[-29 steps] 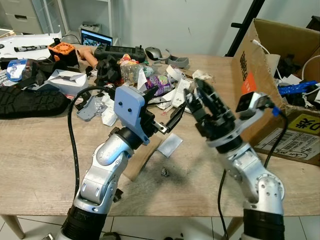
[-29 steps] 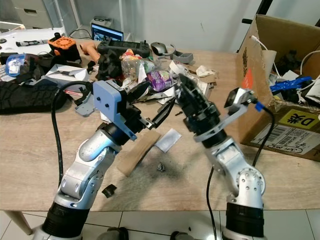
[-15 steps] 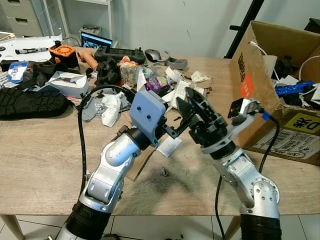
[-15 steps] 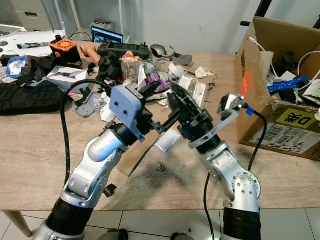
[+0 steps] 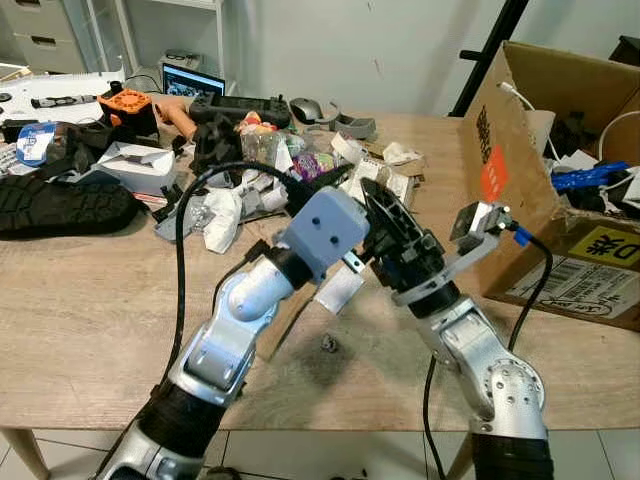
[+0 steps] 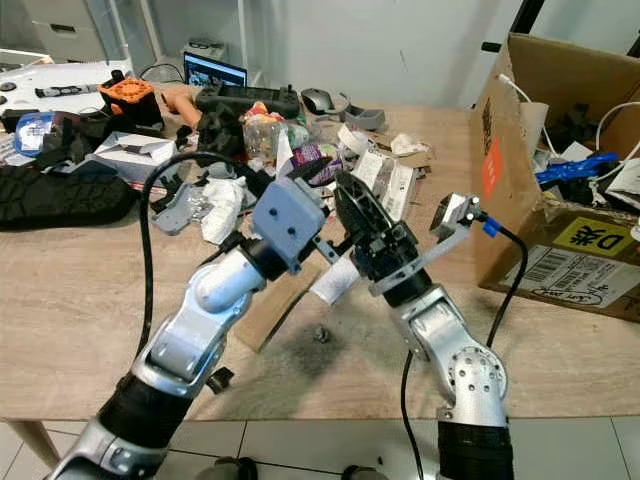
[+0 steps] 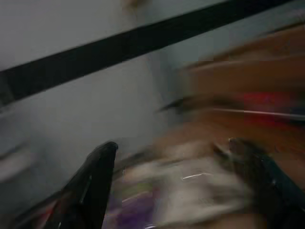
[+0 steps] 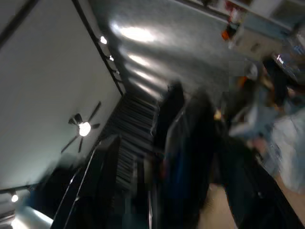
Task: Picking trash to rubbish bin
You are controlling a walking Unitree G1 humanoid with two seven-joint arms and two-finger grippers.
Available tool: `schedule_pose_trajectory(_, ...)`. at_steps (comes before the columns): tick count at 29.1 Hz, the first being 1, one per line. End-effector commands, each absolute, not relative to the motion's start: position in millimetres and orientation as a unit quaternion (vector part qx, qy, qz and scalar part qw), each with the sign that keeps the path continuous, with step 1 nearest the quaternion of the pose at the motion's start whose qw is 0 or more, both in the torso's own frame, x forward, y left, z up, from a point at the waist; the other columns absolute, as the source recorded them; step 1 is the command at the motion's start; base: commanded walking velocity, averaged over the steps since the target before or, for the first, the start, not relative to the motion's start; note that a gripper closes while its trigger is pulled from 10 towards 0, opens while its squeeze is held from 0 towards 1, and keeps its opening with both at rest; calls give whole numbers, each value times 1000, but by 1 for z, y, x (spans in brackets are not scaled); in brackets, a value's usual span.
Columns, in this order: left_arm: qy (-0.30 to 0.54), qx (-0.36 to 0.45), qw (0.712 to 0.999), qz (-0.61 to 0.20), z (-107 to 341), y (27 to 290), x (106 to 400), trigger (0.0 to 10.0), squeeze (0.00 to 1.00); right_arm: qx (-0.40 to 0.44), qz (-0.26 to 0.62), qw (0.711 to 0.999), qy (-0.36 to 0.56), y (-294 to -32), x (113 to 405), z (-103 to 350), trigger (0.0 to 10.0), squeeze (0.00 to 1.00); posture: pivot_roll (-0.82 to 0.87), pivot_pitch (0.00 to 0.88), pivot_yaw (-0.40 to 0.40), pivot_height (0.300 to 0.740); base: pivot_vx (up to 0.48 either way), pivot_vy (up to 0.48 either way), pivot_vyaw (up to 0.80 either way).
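Two grippers, left [image 5: 362, 262] fingers spread, right [image 6: 350, 205] jaws unreadable, crowd mid-table; separate them before reaching the far-edge trash [image 5: 310, 165].

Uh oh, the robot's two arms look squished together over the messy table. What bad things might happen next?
The left gripper and right gripper sit crossed very close, so they may bump or tangle. The black cable looped off the left arm might snag the crumpled paper. Blurred wrist views could spoil aiming at the white wrapper.
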State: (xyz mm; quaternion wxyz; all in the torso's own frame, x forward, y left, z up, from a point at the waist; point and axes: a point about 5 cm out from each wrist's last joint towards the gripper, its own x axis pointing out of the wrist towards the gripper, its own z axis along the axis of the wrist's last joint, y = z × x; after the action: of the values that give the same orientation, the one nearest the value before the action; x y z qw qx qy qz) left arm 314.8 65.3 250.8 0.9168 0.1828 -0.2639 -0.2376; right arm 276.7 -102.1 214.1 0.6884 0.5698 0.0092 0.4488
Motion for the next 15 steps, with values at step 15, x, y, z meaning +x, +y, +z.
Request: schedule_pose_trajectory(15, -168, 166, 971, 27, 232, 171, 343, 10000, 498, 554, 438, 708, -20, -127, 272, 216, 10000, 0, 36, 168, -50, 740, 0, 0, 0)
